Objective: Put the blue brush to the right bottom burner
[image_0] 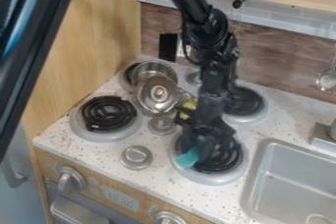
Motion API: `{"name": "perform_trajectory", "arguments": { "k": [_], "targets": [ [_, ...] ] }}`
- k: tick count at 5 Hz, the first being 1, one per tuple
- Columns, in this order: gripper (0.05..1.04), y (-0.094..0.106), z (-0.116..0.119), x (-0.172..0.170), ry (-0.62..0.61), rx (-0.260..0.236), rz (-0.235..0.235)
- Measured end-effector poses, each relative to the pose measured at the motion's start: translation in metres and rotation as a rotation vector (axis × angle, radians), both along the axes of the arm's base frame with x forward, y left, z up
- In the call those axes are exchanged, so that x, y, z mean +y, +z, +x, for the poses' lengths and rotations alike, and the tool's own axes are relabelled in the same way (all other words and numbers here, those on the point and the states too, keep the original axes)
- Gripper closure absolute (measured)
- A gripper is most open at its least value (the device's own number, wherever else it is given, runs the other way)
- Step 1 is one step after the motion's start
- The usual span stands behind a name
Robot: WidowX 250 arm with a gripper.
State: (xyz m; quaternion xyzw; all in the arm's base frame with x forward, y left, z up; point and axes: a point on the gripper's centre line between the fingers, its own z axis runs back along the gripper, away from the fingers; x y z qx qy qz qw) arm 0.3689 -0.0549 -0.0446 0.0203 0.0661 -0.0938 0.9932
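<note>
One pot [154, 62] behind tilted lid [157, 94]; blue brush [187, 157] at right bottom burner [213, 178].

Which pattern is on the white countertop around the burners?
Small dark speckles on the white countertop, best in camera view.

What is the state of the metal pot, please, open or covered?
Open: the inside of the pot shows, and the lid is tilted in front, not across the rim.
</note>
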Motion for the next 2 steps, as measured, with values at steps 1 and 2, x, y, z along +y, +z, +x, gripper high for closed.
{"name": "perform_trajectory", "arguments": {
  "k": [1,2],
  "targets": [
    [0.105,0.013,0.004,-0.001,0.014,-0.027,-0.007],
    [0.067,0.052,0.008,0.002,0.033,-0.083,-0.018]
  ]
}}
